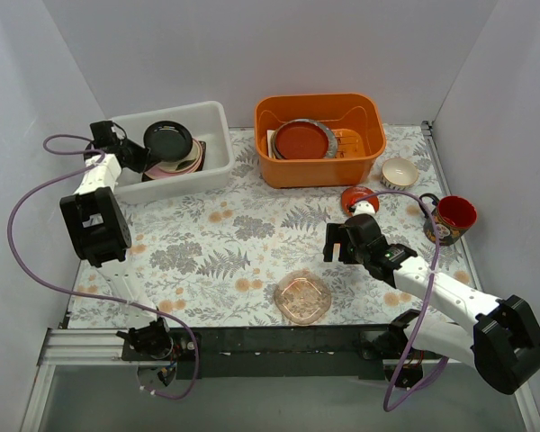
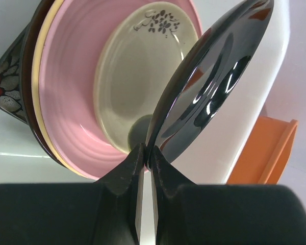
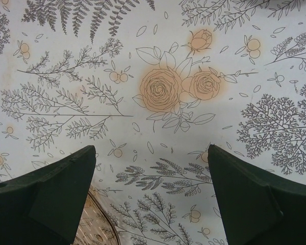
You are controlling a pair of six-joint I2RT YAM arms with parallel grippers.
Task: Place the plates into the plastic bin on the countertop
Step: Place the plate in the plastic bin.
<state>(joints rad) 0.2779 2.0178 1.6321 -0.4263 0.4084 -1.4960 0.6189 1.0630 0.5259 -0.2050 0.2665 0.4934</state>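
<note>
Black left hand (image 2: 145, 153) pinches the rim of a glossy black plate (image 2: 214, 87), tilted on edge over a pink plate (image 2: 76, 102) inside the white plastic bin (image 1: 218, 135). Spread wide, the right hand (image 3: 150, 150) hovers over the leaf-printed surface (image 3: 158, 51) outside the bin, beside a clear pink glass plate (image 1: 303, 297)

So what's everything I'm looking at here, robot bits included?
bin: 1, white, back left of countertop
stacked plates: several, pink, cream, dark, in bin
black plate: 1, glossy, tilted over bin
tub: 1, orange, back centre
red plate: 1, in tub
bowl: 1, cream, right of tub
small plate: 1, red, by bowl
mug: 1, red, far right
glass plate: 1, pink, near edge
left gripper: 1, black, shut on black plate
right gripper: 1, black, open above countertop
</note>
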